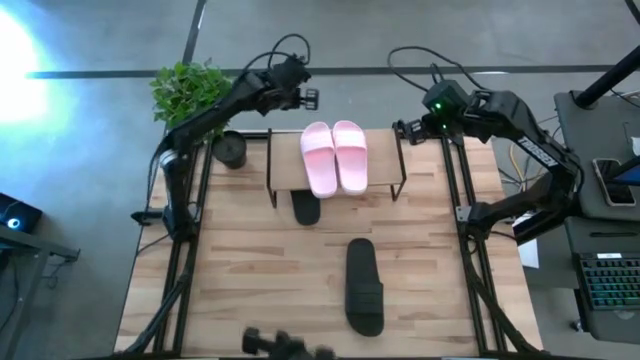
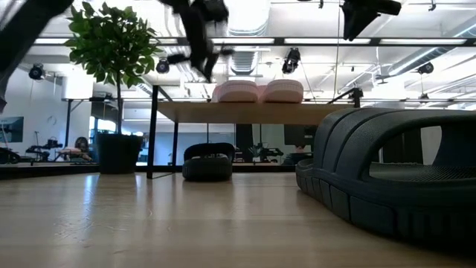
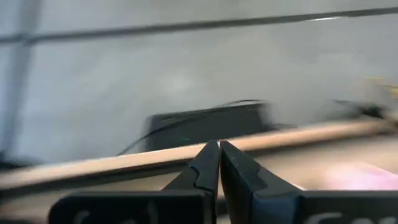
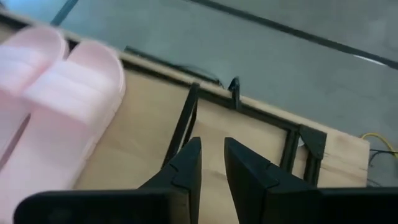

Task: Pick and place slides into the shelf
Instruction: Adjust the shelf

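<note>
The shelf (image 1: 385,160) stands at the table's far middle. The pink pair of slides (image 1: 335,157) lies side by side on its plank top, also seen in the low view (image 2: 258,91) and the right wrist view (image 4: 56,106). One black slide (image 1: 305,207) lies on the table, half under the shelf's near edge (image 2: 207,161). The other black slide (image 1: 364,285) lies on the table nearer the front (image 2: 394,179). My left gripper (image 3: 219,146) is shut and empty, raised beyond the shelf's far left corner (image 1: 305,97). My right gripper (image 4: 211,146) is open by a narrow gap and empty, above the shelf's far right corner (image 1: 405,128).
A potted plant (image 1: 190,90) with a dark pot (image 1: 230,148) stands at the table's far left corner. Black frame rails run along both table sides (image 1: 470,250). Bare tabletop (image 1: 250,270) lies left and right of the front black slide.
</note>
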`<control>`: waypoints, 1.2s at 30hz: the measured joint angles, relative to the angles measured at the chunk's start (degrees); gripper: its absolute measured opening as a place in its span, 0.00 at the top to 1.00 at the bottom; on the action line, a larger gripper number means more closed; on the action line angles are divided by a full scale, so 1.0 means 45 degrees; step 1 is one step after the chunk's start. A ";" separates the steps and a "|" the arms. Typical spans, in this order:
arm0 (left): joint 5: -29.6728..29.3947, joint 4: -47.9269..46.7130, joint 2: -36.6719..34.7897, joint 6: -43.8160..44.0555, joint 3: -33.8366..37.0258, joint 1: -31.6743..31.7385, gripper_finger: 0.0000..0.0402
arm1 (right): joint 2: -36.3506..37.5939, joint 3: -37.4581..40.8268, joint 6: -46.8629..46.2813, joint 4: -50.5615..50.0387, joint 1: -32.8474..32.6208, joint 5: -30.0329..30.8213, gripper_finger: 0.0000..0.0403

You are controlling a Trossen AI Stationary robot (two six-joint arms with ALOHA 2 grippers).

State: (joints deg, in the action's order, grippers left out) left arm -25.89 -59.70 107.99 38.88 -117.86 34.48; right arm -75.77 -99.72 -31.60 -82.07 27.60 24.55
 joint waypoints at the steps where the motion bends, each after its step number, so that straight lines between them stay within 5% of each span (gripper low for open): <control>1: 0.0362 0.0394 -0.0384 -0.0421 0.0060 -0.0332 1.00 | 0.0079 0.0105 0.0046 -0.0061 -0.0033 -0.0311 0.85; 8: 0.0125 0.2258 -0.2696 -0.2432 0.0712 -0.4208 1.00 | 0.1073 0.2705 -0.0894 0.0981 -0.0411 -0.3657 0.87; 17: -0.2228 0.2193 -0.4088 -0.0965 0.4539 -0.9055 1.00 | 0.1366 0.6650 -0.3740 0.5098 -0.3602 -0.4260 0.87; 23: -0.1704 0.3036 -0.4100 0.1865 0.6943 -0.9457 1.00 | 0.0848 0.7679 -0.5006 0.7143 -0.4573 -0.4257 0.87; 31: -0.0640 0.7252 -0.4076 0.2070 0.9120 -0.9443 1.00 | 0.0015 0.8286 -0.5500 0.9127 -0.5146 -0.4807 0.87; 36: -0.0644 0.7490 -0.4027 0.2000 0.9611 -0.9437 1.00 | -0.0044 0.8227 -0.5614 0.9053 -0.5277 -0.4775 0.87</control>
State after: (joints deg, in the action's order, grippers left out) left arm -28.79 -25.99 89.86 47.88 -74.61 -7.99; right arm -75.96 -62.70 -56.86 -41.33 3.86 3.06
